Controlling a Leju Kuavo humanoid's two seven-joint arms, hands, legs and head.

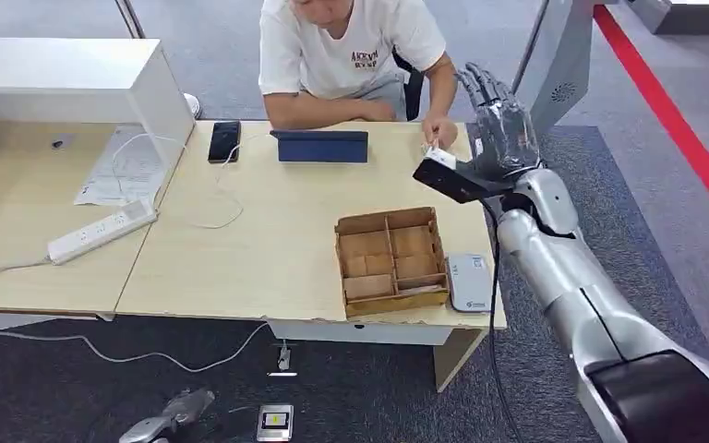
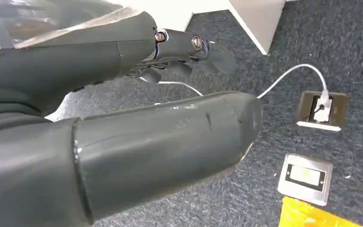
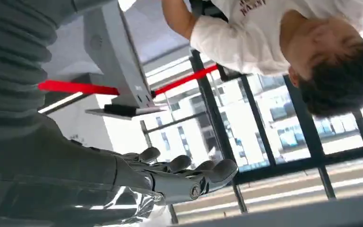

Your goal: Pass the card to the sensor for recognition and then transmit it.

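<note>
My right hand (image 1: 503,129) is raised over the table's far right corner, its fingers (image 3: 189,175) stretched straight with nothing between them. A small white card (image 1: 441,157) shows just beyond the dark wrist camera, and the seated person's hand (image 1: 439,132) has hold of the card from the other side. The white card sensor (image 1: 469,281) lies flat at the table's front right corner, below my forearm. My left hand (image 1: 166,420) hangs low by the floor; its thumb (image 2: 170,142) and fingers (image 2: 179,47) are apart and hold nothing.
A partitioned wooden box (image 1: 392,260) stands left of the sensor. A tablet (image 1: 319,146) and a phone (image 1: 224,140) lie at the far edge before the person (image 1: 351,51). A power strip (image 1: 102,231), papers (image 1: 120,166) and a white cabinet (image 1: 74,78) are at the left. Floor sockets (image 2: 305,177) sit under the table.
</note>
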